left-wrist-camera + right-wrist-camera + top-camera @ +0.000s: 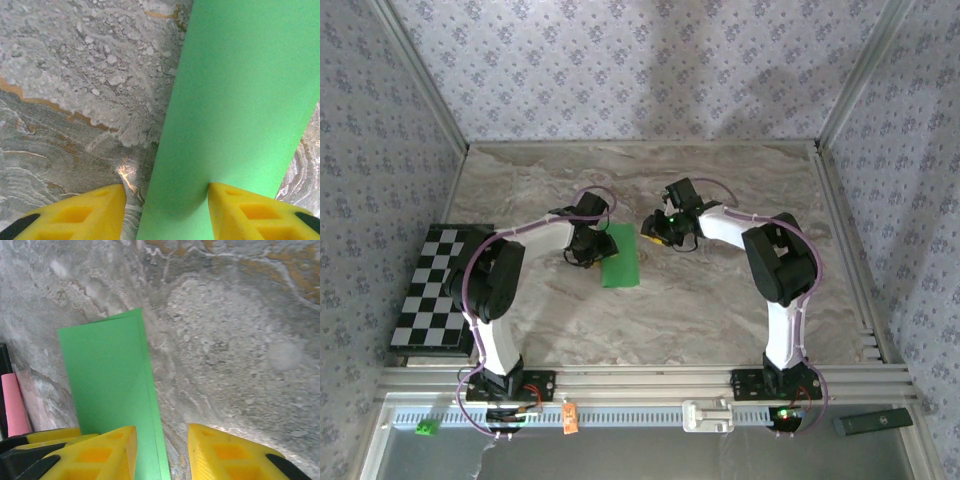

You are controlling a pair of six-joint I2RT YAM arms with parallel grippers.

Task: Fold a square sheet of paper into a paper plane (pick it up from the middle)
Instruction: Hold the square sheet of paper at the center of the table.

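- The square sheet of paper (620, 258) lies flat on the desk (730, 300) between the 2 arms. It is doubled into a long, narrow rectangle (2 layers show along its long edge in the right wrist view). I judge that the 1st fold is in and the nose folds are not yet made.
- The left claw (588, 248) is released and holds nothing. Its 2 yellow fingers (85, 215) straddle just 1 long edge of the strip: 1 sits over bare desk just beside the paper, and the other has its tip over the middle of the paper. Closing from this stance could buckle the thin strip sideways and leave a stray crease instead of lifting it.
- The right claw (658, 238) is also released, with bare desk showing in its gap. Its left finger overlaps the sheet's long edge. A sideways drag from there could shear the 2 layers apart and spoil the alignment that every later fold depends on.
- Both claws crowd the sheet from either side. The right wrist view shows another yellow finger and a pink tube (14, 405) just left of its own fingers, so a careless reach risks a knock between the arms.
- The desk looks smooth, so a light press may make the paper skid rather than pin it.
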